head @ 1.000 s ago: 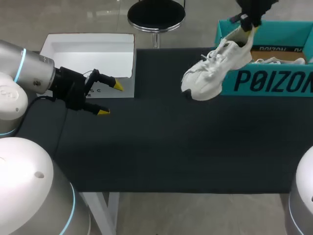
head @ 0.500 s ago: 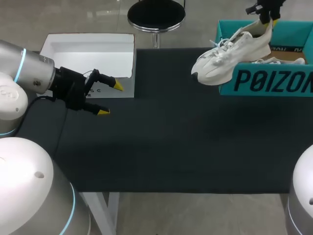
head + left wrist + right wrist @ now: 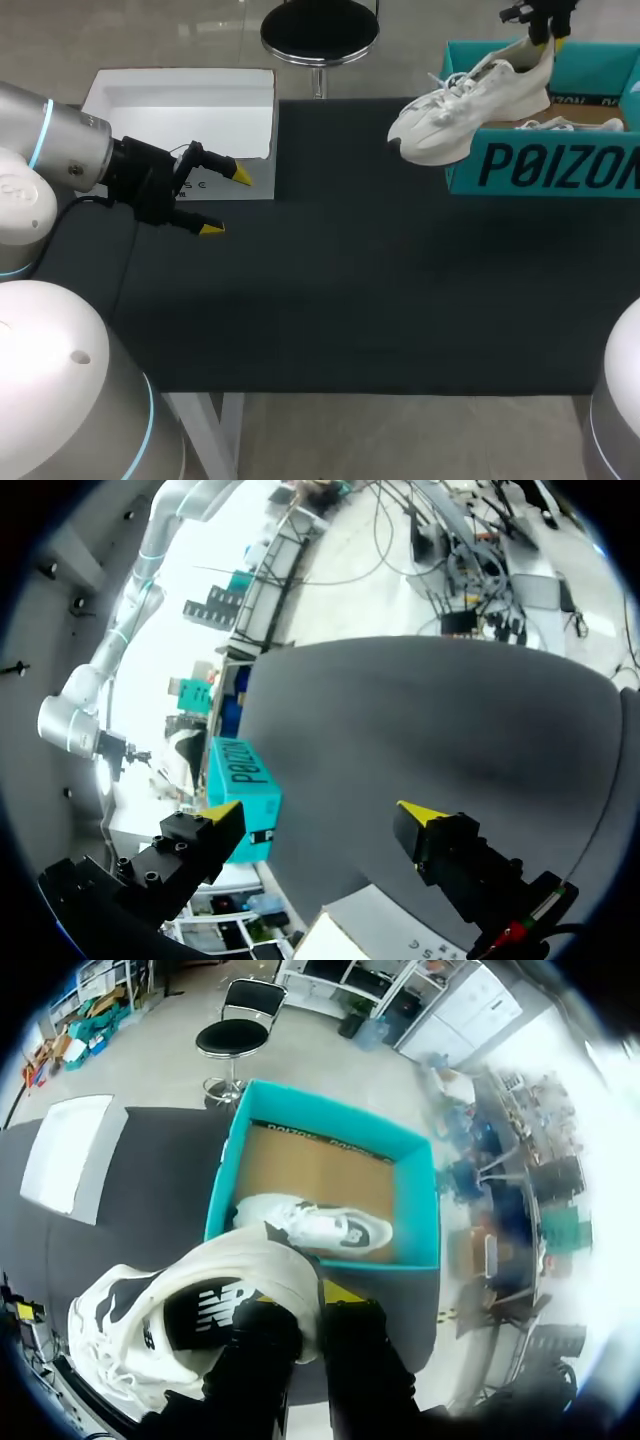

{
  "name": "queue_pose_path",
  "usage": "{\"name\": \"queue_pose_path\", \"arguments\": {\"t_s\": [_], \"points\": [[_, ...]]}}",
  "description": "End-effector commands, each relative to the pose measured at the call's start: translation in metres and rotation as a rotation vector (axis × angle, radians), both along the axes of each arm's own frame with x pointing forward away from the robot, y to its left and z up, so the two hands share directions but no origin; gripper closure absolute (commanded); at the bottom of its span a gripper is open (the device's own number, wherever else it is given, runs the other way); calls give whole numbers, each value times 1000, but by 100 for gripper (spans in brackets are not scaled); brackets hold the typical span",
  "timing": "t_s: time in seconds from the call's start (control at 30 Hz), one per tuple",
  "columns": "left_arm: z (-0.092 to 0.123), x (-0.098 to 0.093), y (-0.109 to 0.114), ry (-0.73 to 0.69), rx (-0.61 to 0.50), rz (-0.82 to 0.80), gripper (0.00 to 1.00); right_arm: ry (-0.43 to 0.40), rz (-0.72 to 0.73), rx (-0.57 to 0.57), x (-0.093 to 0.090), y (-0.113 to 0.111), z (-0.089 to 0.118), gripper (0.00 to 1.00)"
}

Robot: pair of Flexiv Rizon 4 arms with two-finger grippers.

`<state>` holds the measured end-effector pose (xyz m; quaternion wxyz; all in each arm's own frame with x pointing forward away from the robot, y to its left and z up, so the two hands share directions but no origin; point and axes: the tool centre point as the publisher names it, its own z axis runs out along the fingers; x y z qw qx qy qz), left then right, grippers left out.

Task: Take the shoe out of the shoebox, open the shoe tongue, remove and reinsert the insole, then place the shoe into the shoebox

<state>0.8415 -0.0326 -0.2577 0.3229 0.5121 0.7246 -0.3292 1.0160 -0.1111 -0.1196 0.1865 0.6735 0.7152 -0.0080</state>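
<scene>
The right gripper (image 3: 543,28) pinches the white sneaker (image 3: 468,105) by its heel collar, toe hanging past the wall of the teal shoebox (image 3: 545,165) at the table's (image 3: 350,300) far right corner. So thin a hold may let the toe-heavy shoe slip. The left gripper (image 3: 222,201) hangs wide open.

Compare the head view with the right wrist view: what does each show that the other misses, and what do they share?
Only the head view plainly shows the left pincer, open above the table beside the white lid. Only the right wrist view looks into the held shoe at its dark insole, and shows the whole second shoe lying on the shoebox floor. Both show the right pincer shut on the shoe's heel, the shoebox, the lid and the table.
</scene>
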Motion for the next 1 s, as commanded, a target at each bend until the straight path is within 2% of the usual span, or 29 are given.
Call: {"name": "queue_pose_path", "arguments": {"t_s": [0.03, 0.1, 0.2, 0.37, 0.63, 1.0], "points": [[0, 0, -1, -1, 3, 1, 0, 84, -262, 60, 63, -10, 0, 100], [0, 0, -1, -1, 3, 1, 0, 92, -349, 120, 79, -24, 0, 100], [0, 0, -1, -1, 3, 1, 0, 100, -441, 94, 100, -45, -5, 100], [0, 0, -1, -1, 3, 1, 0, 92, -569, 65, 124, -85, -15, 100], [0, 0, -1, -1, 3, 1, 0, 83, -684, 28, 128, -129, -25, 100], [0, 0, -1, -1, 3, 1, 0, 81, -705, -4, 117, -156, -49, 100]]}}
